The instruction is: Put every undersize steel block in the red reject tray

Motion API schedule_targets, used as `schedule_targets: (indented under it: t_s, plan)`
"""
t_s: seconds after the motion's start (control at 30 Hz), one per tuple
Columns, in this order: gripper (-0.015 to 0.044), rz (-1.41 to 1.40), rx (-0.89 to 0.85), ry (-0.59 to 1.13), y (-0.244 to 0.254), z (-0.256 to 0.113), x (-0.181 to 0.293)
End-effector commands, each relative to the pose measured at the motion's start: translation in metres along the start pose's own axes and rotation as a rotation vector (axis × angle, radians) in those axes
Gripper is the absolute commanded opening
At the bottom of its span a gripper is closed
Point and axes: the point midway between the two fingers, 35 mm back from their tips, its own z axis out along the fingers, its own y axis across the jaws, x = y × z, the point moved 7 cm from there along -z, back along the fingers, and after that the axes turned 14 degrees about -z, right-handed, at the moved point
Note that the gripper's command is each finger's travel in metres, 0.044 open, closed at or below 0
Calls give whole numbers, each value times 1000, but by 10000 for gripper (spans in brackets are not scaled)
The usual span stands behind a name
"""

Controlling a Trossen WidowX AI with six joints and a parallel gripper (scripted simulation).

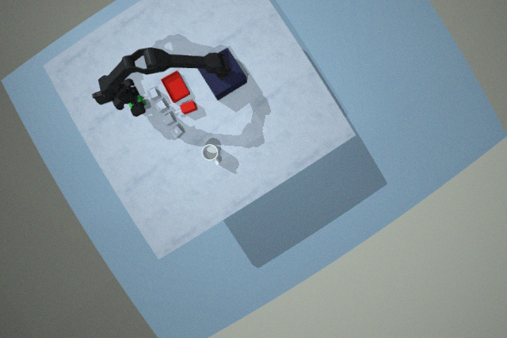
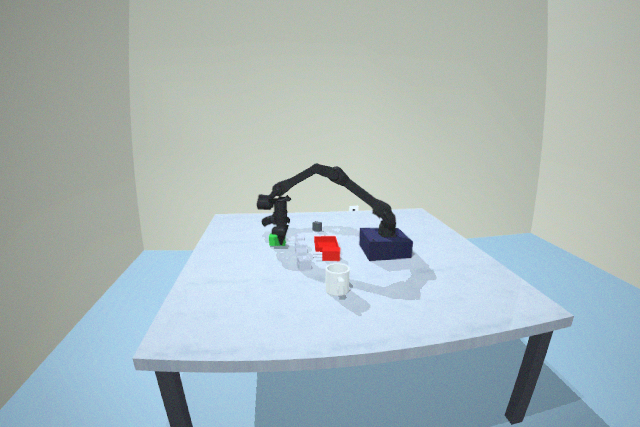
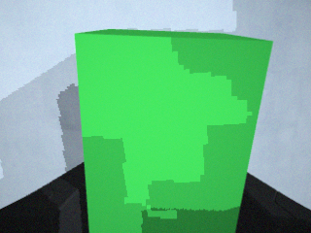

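Gripping the green GO gauge (image 1: 140,99) (image 2: 273,240) (image 3: 160,121), my gripper (image 1: 138,106) (image 2: 279,240) hung left of centre in the top view. The steel blocks (image 1: 162,105) (image 2: 302,261) stood in a row just right of it, and the red reject tray (image 1: 176,86) (image 2: 325,241) lay beyond them, further right.

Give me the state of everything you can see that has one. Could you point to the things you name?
Jaws (image 1: 138,104) (image 2: 279,239): shut on the green gauge.
Green gauge (image 3: 160,121): held.
Red tray (image 1: 176,86): no block inside.
Steel blocks: four in a row outside the tray.
White mug (image 1: 210,152) (image 2: 337,280): upright.
Arm (image 1: 180,61) (image 2: 356,192): bent, reaching past the tray.
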Motion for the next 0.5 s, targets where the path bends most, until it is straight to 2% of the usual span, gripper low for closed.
schedule_targets:
  t_s: [0.0,0.47]
  plan:
    - [0,-4,2,-5,1,-3,2]
    - [0,-4,2,-4,1,-4,7]
